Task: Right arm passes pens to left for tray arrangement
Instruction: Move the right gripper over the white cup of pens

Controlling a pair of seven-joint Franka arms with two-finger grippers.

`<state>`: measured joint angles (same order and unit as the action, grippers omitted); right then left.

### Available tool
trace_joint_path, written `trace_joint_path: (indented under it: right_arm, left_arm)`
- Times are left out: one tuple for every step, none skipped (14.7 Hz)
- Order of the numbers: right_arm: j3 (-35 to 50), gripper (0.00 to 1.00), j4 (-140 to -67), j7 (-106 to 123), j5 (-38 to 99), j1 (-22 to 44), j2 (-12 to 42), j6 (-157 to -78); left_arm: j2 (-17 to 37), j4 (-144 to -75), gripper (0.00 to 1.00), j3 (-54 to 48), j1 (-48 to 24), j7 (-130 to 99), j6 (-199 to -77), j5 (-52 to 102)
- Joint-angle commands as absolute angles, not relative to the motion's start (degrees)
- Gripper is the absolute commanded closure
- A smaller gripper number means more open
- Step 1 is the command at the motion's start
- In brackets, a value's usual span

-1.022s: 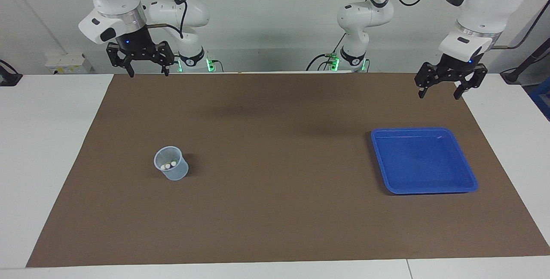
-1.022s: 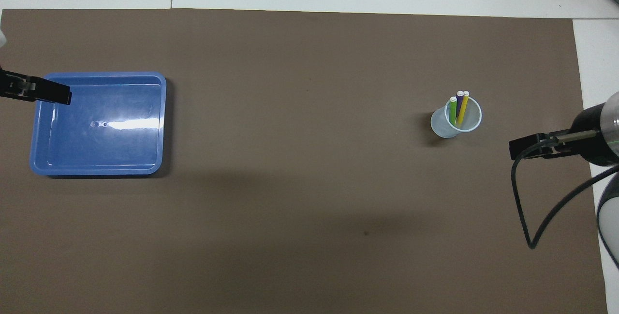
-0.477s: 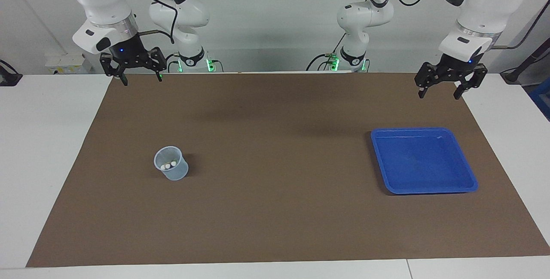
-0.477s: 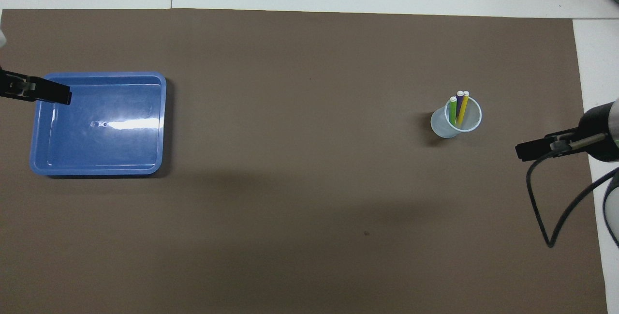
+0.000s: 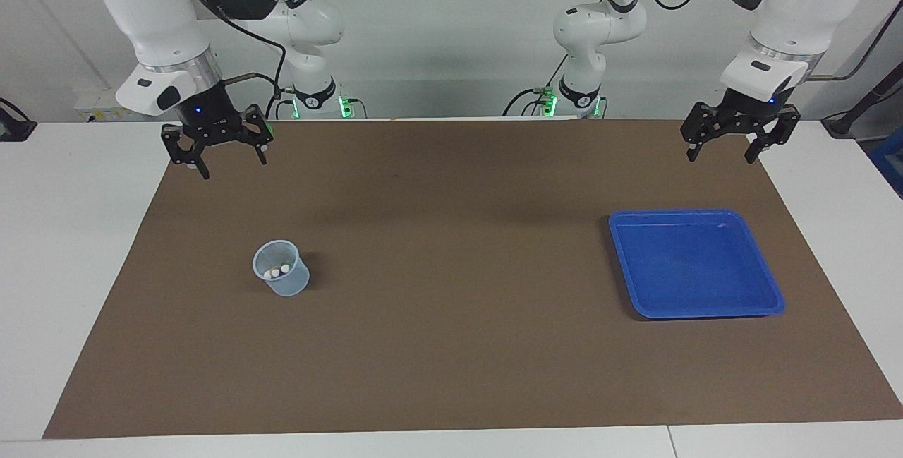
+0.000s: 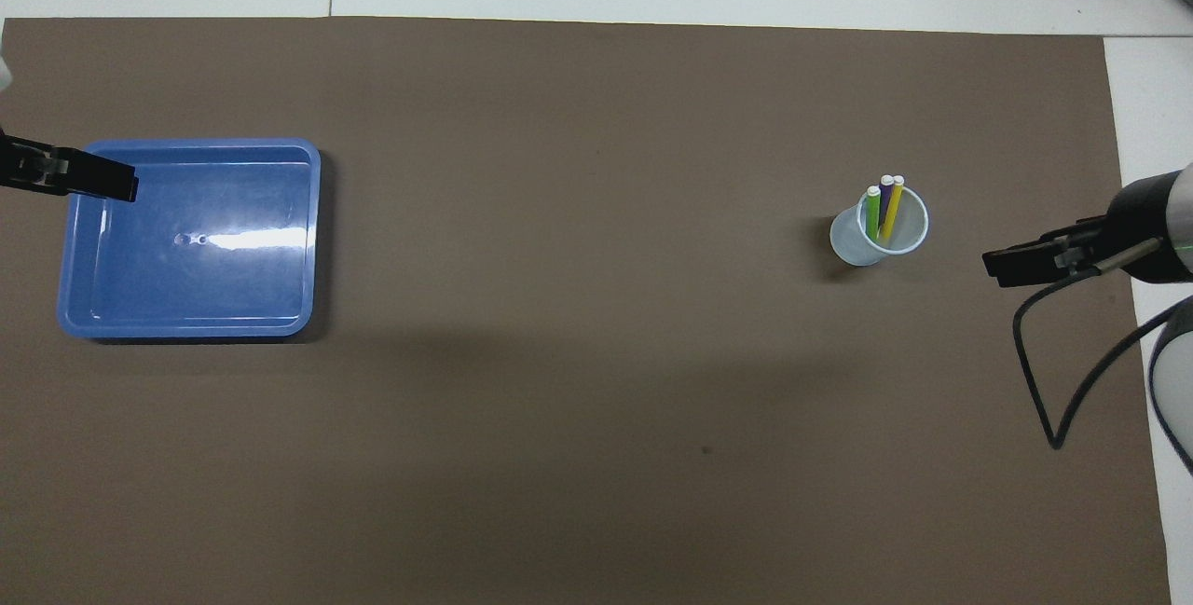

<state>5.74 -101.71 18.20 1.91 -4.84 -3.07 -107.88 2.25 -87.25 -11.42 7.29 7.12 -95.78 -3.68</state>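
Three pens, green, purple and yellow, stand upright in a small translucent cup. From the facing view only their whitish tips show inside the cup. The blue tray lies empty toward the left arm's end of the mat. My right gripper hangs open and empty in the air over the mat's edge at the right arm's end, well apart from the cup. The left gripper waits open above the mat beside the tray, and its tip shows over the tray's rim.
A brown mat covers most of the white table. A black cable loops down from the right arm's wrist.
The right gripper has come down and out from the robots' edge of the mat, ending lower and closer to the cup. The left arm, the cup and the tray have not moved.
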Motion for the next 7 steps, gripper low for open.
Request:
trace_joint_path:
  right_arm:
    - [5.98,0.00,-98.10,21.00,2.99,-5.80,1.56,-111.00]
    - [5.98,0.00,-96.17,21.35,2.90,-5.89,3.58,-111.61]
    - [5.98,0.01,-95.11,21.27,2.64,-5.80,5.08,-112.75]
    - [5.98,0.01,-94.75,21.27,2.38,-5.54,6.05,-115.20]
    - [5.98,0.01,-94.66,21.36,2.37,-5.62,6.67,-116.96]
    - [5.98,0.02,-93.79,21.36,2.29,-5.71,8.59,-117.77]
    - [5.98,0.02,-90.39,21.53,1.94,-5.80,11.14,-117.16]
  left_arm:
    - [0.79,-88.68,0.00,-11.60,7.82,6.77,-95.36,-3.96]
    - [0.79,-88.68,0.00,-11.60,7.82,6.77,-95.36,-3.96]
    - [0.79,-88.68,0.00,-11.60,7.82,6.77,-95.36,-3.96]
    - [0.79,-88.68,0.00,-11.60,7.82,6.77,-95.36,-3.96]
    - [0.79,-88.68,0.00,-11.60,7.82,6.77,-95.36,-3.96]
    - [0.79,-88.68,0.00,-11.60,7.82,6.77,-95.36,-3.96]
    - [0.79,-88.68,0.00,-11.60,7.82,6.77,-95.36,-3.96]
